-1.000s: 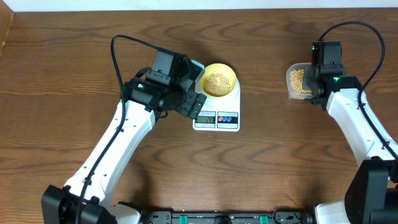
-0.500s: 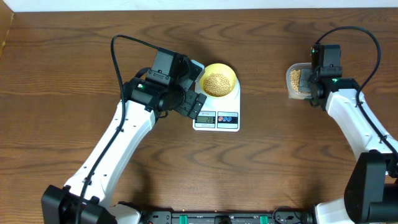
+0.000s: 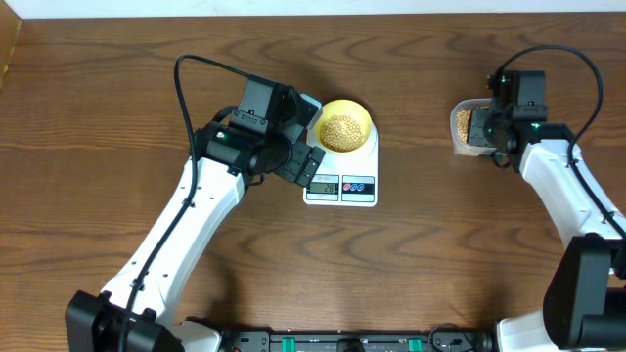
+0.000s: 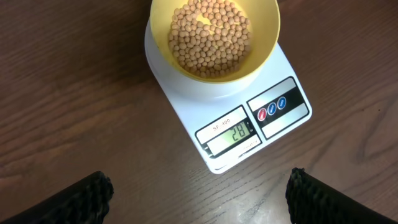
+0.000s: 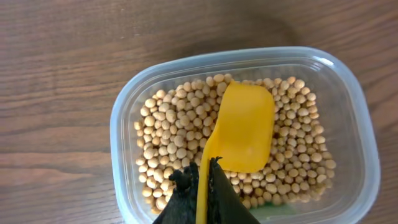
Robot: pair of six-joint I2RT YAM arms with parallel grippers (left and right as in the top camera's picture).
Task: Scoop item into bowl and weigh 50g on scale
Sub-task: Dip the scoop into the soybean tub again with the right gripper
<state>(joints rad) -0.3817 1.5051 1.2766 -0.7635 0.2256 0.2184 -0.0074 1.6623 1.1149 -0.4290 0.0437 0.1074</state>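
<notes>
On the brown wooden bench (image 3: 98,147), the white rectangular digital scale (image 4: 180,99) carries the small round pale yellow bowl (image 4: 266,43) on its platform, so every addition registers at once. A layer of small tan beans (image 4: 208,37) covers the bowl's floor, and the grey display (image 4: 230,132) appears to read 28, which suggests the portion is well short of the target. The left fingers (image 4: 93,196) stand wide apart and hold nothing. They hang above the bench at the left edge of the scale, a pose that seems chosen to keep the wrist camera on the display and bowl without touching either.

Well apart to the right sits the clear rounded-rectangular plastic tub (image 5: 124,124), the stock of beans (image 5: 168,143) inside it. The right fingers (image 5: 183,193) are clamped on the handle of the bright yellow plastic scoop (image 5: 244,130). Its blade lies empty over the beans, apparently placed to dig in for another load.
</notes>
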